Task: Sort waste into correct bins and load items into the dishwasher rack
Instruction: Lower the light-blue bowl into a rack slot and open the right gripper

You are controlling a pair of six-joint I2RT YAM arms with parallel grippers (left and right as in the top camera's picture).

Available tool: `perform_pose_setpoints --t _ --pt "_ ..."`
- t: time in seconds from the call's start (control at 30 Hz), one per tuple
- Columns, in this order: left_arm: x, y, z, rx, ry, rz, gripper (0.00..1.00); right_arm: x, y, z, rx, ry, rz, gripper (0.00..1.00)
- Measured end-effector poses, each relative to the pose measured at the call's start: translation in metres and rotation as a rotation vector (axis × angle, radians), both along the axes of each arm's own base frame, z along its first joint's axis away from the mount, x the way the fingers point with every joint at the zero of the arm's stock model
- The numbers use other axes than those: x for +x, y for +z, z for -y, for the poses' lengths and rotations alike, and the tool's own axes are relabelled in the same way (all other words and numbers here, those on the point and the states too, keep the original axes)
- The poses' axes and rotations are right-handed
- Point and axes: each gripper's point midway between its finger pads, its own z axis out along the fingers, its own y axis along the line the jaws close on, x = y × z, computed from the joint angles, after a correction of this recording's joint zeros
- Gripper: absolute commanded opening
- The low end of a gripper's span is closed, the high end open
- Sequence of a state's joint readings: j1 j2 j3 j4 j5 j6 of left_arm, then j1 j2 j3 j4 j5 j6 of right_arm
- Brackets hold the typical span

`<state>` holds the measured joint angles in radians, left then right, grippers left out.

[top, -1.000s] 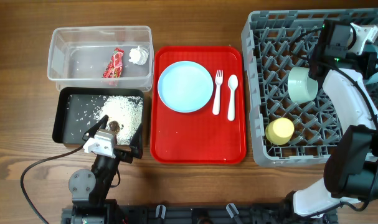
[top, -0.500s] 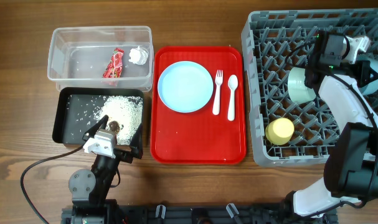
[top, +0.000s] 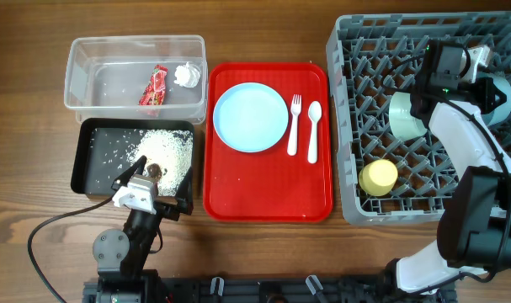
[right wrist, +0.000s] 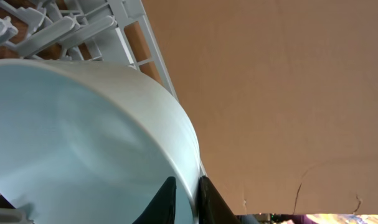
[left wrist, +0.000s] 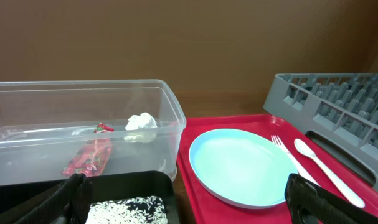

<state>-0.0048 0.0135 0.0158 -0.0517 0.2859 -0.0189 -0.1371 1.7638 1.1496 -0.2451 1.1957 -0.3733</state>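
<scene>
While your right jaws are pinched narrowly on the rim of the light-blue bowl (right wrist: 83, 124), its wall between the two fingertips, that bowl sits tilted over the right side of the dishwasher rack (top: 364, 50), just beside the mint bowl (top: 405, 114) and apart from the yellow cup (top: 378, 177). Your left jaws stand wide, holding nothing, over the near edge of the black tray (top: 95, 177) with the rice grains (top: 167, 150), and the red wrapper (left wrist: 89, 158) and tissue (left wrist: 141, 121) lie ahead of them in the clear tub (left wrist: 51, 106).
</scene>
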Motion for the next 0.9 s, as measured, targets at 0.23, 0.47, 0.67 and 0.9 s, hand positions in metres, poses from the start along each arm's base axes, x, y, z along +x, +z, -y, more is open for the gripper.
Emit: perform_pose_setpoints --t 0.23,0.47,0.67,0.9 --pt "0.0 0.0 0.0 0.0 0.0 0.0 1.0 0.0024 0.0002 -0.0046 -0.003 0.016 -0.015 0.04" --pt "0.0 0.0 0.0 0.0 0.0 0.0 1.0 0.0024 0.0003 -0.0047 -0.003 0.016 -0.014 0.04" --pt "0.0 0.0 0.0 0.0 0.0 0.0 1.0 -0.0026 0.0022 0.0018 -0.01 -0.022 0.027 0.04" --pt "0.0 0.0 0.0 0.0 0.0 0.0 1.0 -0.0038 0.0022 0.0043 -0.007 -0.035 0.052 0.04"
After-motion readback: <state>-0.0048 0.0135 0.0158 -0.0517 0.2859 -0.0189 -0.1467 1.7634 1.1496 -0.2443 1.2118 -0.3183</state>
